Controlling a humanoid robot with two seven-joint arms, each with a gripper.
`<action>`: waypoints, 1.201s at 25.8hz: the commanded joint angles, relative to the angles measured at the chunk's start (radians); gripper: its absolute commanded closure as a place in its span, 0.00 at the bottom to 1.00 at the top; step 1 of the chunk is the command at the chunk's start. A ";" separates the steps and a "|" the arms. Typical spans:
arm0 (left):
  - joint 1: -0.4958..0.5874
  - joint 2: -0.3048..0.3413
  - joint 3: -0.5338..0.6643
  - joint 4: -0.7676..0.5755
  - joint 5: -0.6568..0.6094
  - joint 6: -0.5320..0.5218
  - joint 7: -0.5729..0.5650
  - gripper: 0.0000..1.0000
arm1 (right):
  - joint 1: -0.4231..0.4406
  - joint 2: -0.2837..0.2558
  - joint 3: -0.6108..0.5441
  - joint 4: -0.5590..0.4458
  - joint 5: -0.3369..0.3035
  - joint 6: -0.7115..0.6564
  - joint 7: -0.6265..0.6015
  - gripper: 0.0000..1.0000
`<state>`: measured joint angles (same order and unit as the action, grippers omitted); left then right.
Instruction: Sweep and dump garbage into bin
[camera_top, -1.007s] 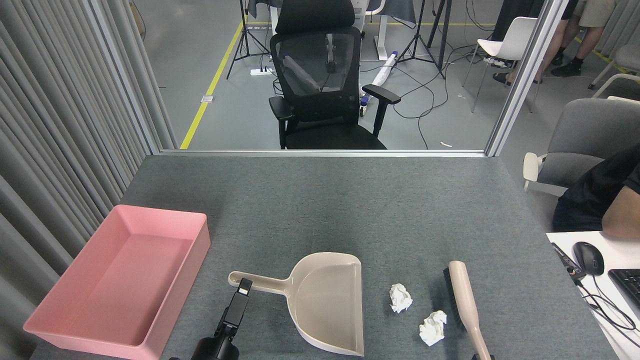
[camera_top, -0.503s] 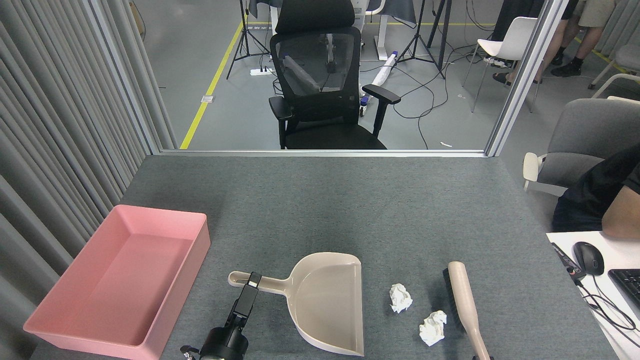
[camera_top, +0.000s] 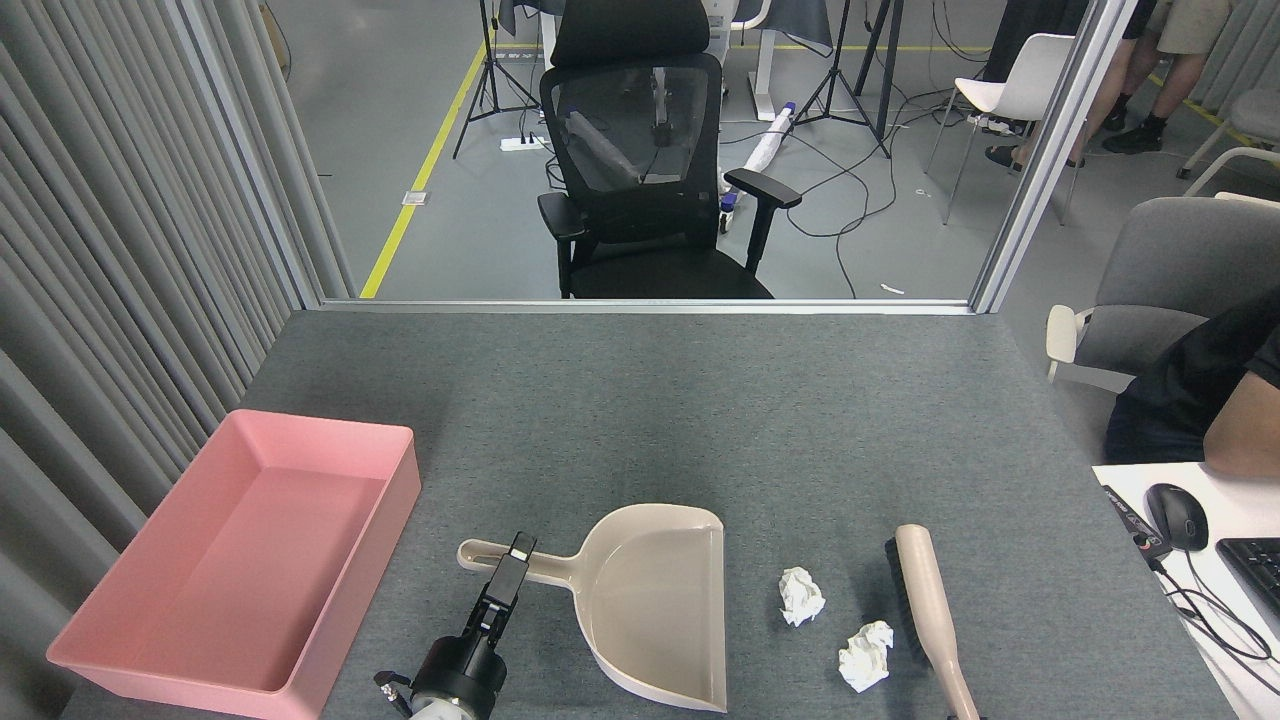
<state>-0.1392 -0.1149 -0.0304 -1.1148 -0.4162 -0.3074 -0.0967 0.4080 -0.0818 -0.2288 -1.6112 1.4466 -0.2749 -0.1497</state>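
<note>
Reaching for dustpan (camera_top: 640, 600) handle with left claw (camera_top: 517, 552), spread unclear; garbage (camera_top: 801, 595) loose on tabletop (camera_top: 700, 420) right of pan, bin (camera_top: 240, 570) left; next needs handle grip.

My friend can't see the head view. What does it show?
The left gripper reaches over the beige dustpan handle on a grey table. Two tissue balls lie between dustpan and brush; an empty pink bin sits left.
</note>
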 joint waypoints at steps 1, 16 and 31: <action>-0.016 0.000 0.003 0.043 -0.001 -0.019 0.003 0.25 | 0.000 -0.001 0.000 0.001 0.000 0.000 -0.001 0.86; -0.059 -0.009 0.070 0.095 0.005 -0.044 -0.008 0.47 | 0.008 -0.003 -0.006 0.001 -0.003 -0.020 -0.027 0.95; -0.059 -0.009 0.090 0.092 0.008 -0.061 -0.028 0.87 | 0.071 -0.029 -0.023 0.014 -0.005 -0.010 -0.097 1.00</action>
<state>-0.1980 -0.1242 0.0597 -1.0231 -0.4095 -0.3676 -0.1229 0.4715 -0.1074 -0.2434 -1.6047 1.4429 -0.3028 -0.2429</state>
